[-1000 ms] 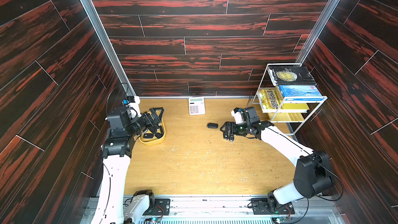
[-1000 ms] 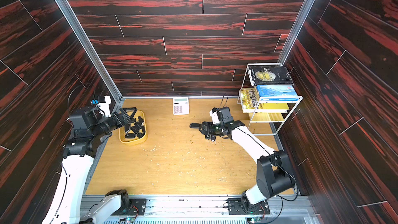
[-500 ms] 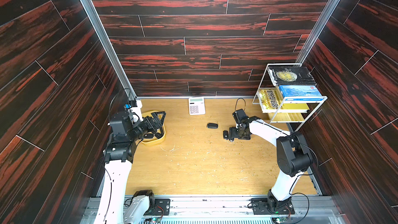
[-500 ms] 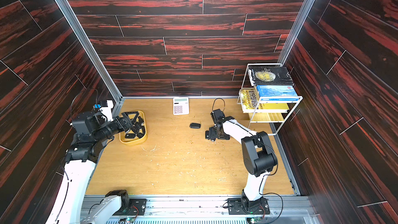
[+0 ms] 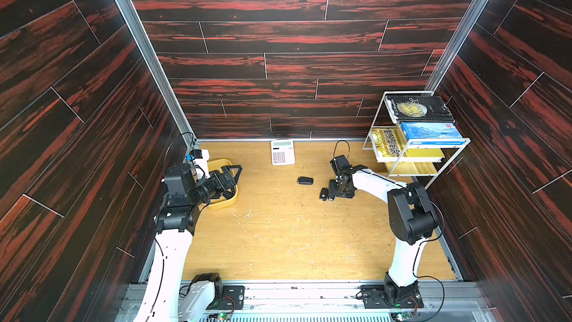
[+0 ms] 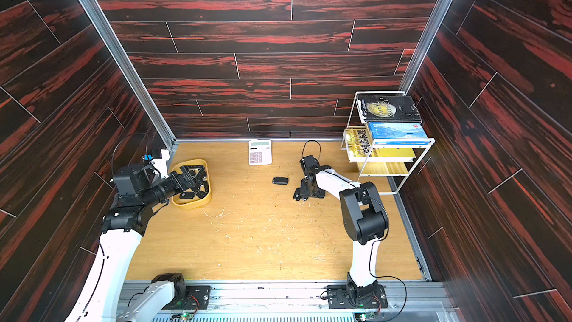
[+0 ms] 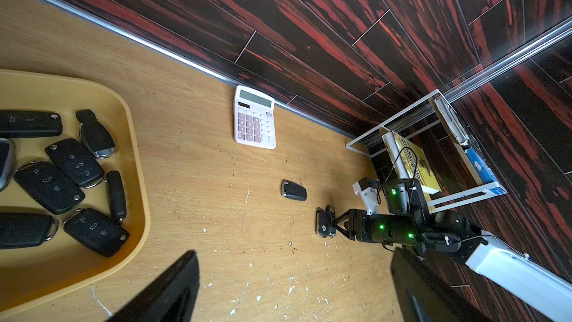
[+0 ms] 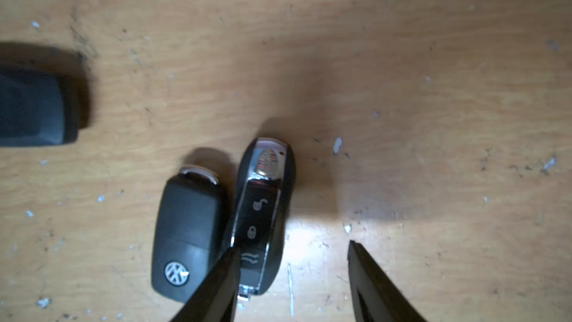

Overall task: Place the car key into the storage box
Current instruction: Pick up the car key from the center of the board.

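Observation:
The yellow storage box (image 5: 230,203) (image 6: 192,205) (image 7: 139,162) sits at the left and holds several black car keys (image 7: 74,162). My left gripper (image 5: 232,178) (image 6: 198,178) (image 7: 292,252) hovers open over it, holding nothing. My right gripper (image 5: 331,192) (image 6: 305,195) (image 8: 291,247) is down at the table, open. A chrome-trimmed car key (image 8: 263,212) lies flat between its fingers. One finger (image 8: 223,277) touches that key; a gap separates it from the other finger. A black VW key (image 8: 185,233) (image 5: 323,194) lies just outside the jaws.
Another black key (image 5: 305,180) (image 6: 280,180) (image 7: 293,190) lies on the table between the right gripper and the white calculator (image 5: 282,152) (image 6: 260,152). A white wire book rack (image 5: 414,150) (image 6: 387,150) with books stands at the back right. Dark walls enclose the wooden table.
My right arm has folded down to the table beside the two keys, and its jaws have narrowed around the chrome-trimmed key. My left gripper stays open over the storage box.

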Motion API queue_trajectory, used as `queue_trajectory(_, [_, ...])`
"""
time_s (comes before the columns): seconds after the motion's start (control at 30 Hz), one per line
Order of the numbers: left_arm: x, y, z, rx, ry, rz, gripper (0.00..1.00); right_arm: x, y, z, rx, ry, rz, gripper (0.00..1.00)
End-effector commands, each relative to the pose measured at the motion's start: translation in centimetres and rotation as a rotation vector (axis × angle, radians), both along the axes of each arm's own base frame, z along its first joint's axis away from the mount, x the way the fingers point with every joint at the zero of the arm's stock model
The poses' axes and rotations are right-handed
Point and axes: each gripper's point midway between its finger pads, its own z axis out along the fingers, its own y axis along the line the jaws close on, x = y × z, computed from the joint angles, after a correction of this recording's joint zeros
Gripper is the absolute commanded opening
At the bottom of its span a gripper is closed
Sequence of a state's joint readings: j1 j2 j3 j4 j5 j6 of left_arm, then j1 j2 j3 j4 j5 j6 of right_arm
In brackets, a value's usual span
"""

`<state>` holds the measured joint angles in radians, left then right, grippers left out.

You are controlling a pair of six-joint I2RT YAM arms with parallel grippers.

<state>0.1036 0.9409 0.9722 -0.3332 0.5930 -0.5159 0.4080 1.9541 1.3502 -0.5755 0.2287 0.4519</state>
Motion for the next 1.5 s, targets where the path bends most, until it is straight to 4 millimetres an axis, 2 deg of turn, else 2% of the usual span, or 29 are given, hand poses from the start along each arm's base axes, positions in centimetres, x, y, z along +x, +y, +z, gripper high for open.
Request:
queue_trajectory(0.0, [0.0,-0.4,0.1,-0.004,-0.016,-0.019,1.0,0.1,0.2,-1.0,-0.006,0.029,-0.008,0.58])
queue_trajectory(0.5, [0.3,-0.5,-1.2,-0.009,0.004,-0.022,1.0,1.9,1.1,0.0,0.017,0.015,-0.022,0.57])
queue_trajectory(0.7, [0.3,-0.5,-1.3,-0.009,0.003,-0.024,1.0,2.7,0.9,-0.9,-0.005,0.041,-0.052,0.52])
queue_trajectory(1.07, [0.7,-0.6,-1.8,-0.012,0.007,-0.031,1.0,2.9,0.7,-1.8,0.029,0.067,-0.121,0.35])
queue_trajectory(1.47, [0.8,-0.7,-1.9,-0.018,0.01,-0.037,1.0,3.2,0.6,-3.0,0.014,0.089,-0.119,0.35])
